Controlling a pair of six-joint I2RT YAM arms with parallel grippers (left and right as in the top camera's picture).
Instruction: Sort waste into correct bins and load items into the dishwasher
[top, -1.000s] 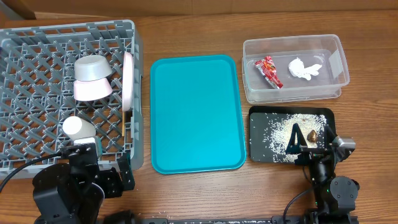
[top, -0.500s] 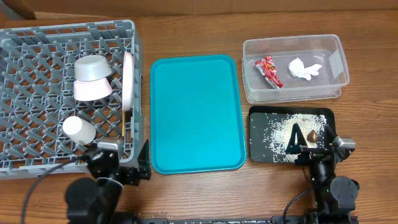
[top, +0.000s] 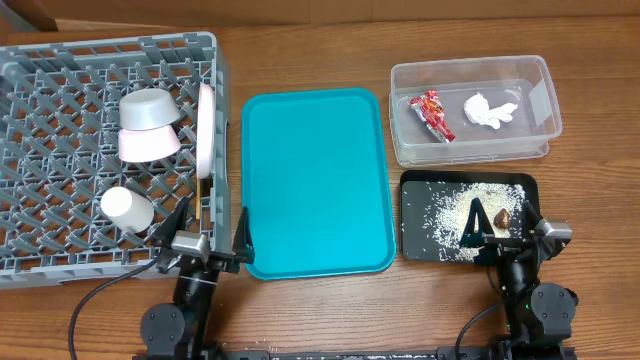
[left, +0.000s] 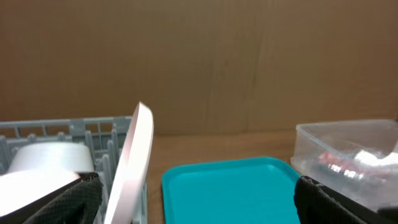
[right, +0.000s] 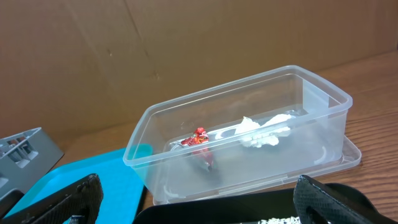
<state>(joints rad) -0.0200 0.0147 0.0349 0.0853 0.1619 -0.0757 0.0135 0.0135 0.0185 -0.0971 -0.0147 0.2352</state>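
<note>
**Both tools wide apart and empty at the near bench edge**

Left tool (top: 205, 226): fingers spread wide, holding nothing, touching nothing. It straddles the near right corner of the dish rack (top: 60, 60) and the near left corner of the teal tray (top: 315, 180). Right tool (top: 499, 224): also spread wide and empty, over the near edge of the black tray (top: 415, 185).

Change: a second ago the left arm sat bulkier and further left, over the rack's near edge by the cup (top: 125, 206). It has since swung right and straightened. Right arm unmoved.

Pose: both arms low, folded back at the near edge, wrists pointing away across the bench (top: 300, 60).

Black tray holds scattered rice (top: 440, 210) and a brown lump (top: 503, 215). In the rack: the cup nearest, a chopstick (top: 200, 192) along the right wall, then the pink bowl (top: 148, 145) touching the grey-green bowl (top: 148, 108), and the plate (top: 206, 130) on edge. Furthest right, the clear tub (top: 540, 75) holds the red wrapper (top: 432, 112) and the tissue (top: 490, 110), apart.
</note>
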